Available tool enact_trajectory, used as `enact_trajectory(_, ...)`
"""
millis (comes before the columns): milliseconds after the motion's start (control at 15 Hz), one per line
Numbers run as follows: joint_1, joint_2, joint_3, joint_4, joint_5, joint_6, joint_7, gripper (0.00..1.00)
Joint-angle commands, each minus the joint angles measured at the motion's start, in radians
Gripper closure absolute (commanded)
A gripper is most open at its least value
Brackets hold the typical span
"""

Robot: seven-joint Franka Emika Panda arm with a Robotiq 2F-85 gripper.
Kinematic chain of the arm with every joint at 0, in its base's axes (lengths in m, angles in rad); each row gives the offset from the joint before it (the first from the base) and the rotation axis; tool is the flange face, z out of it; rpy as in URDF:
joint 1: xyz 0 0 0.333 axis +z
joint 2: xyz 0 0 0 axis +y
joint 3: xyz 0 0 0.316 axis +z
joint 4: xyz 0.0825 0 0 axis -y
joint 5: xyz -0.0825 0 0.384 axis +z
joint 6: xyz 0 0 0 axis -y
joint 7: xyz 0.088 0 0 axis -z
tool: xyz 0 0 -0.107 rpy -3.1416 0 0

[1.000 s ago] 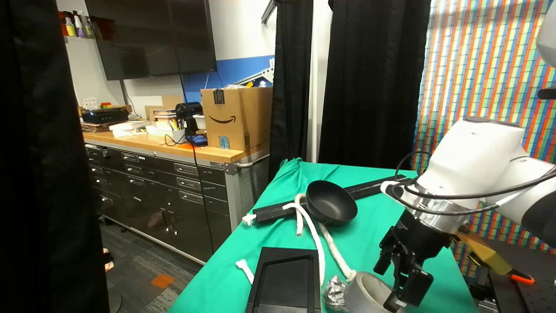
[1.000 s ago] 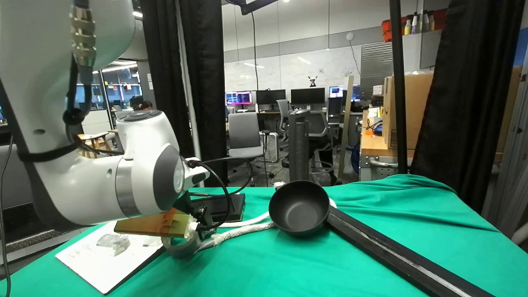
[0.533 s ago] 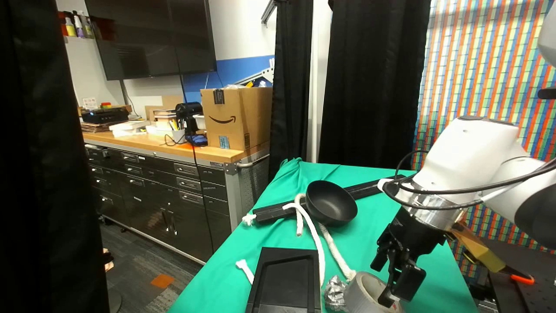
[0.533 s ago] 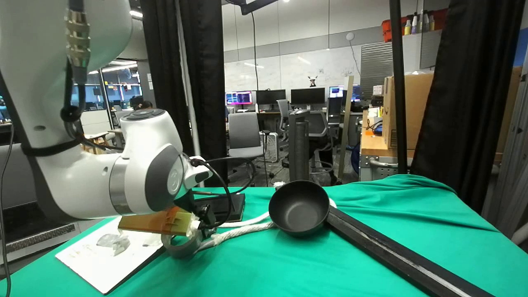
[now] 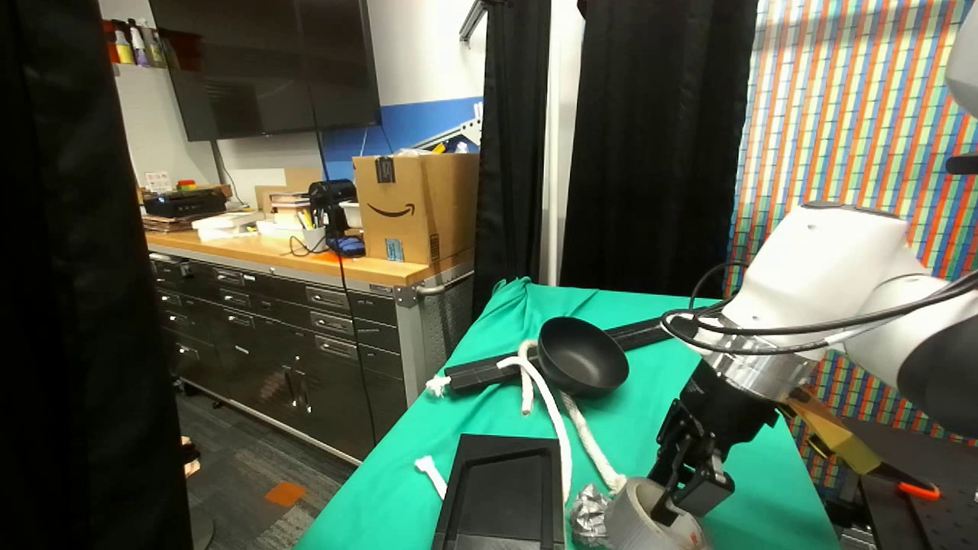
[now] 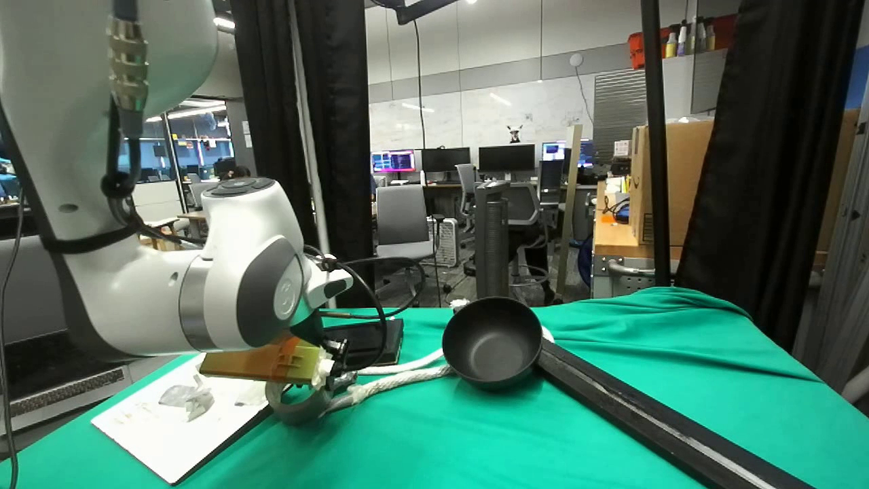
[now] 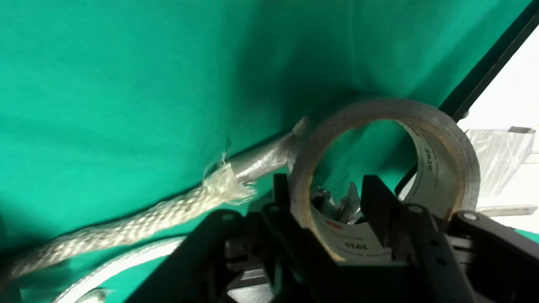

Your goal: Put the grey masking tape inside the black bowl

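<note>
In an exterior view, the black bowl (image 5: 582,357) is seen at eleven o'clock from the grey masking tape (image 5: 631,521), not yet lifted off the green cloth (image 5: 489,412). In the wrist view, the tape's wall is straddled at nine o'clock by the gripper (image 7: 327,186), its fingers (image 7: 377,198) well apart. Grasping is judged in hand; next, closing on that wall and lifting are called for.

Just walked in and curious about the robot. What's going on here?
The black gripper of a white robot arm is open astride the wall of a thick, light grey, ring-shaped roll of tape, one finger outside, the other at its hollow centre. Nothing is gripped yet. The tape is meant for the round black bowl, which sits apart from it.
</note>
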Motion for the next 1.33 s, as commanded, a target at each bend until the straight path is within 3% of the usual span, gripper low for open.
enact_trajectory(0,0.017,0.021,-0.009,0.017,0.033,0.031,-0.038,0.80)
enact_trajectory(267,0.017,0.025,-0.012,0.019,0.034,0.032,-0.045,0.91)
enact_trajectory(400,0.017,0.022,-0.012,0.019,0.035,0.029,-0.045,0.87)
enact_trajectory(733,0.021,0.003,-0.008,0.017,0.045,0.009,-0.032,0.87)
enact_trajectory(1133,0.001,-0.144,0.041,-0.001,0.055,-0.128,0.053,0.88)
enact_trajectory(1200,0.055,-0.175,0.010,0.003,0.106,-0.169,0.043,0.88)
enact_trajectory(1267,0.063,-0.203,0.010,0.008,0.125,-0.212,0.052,0.88)
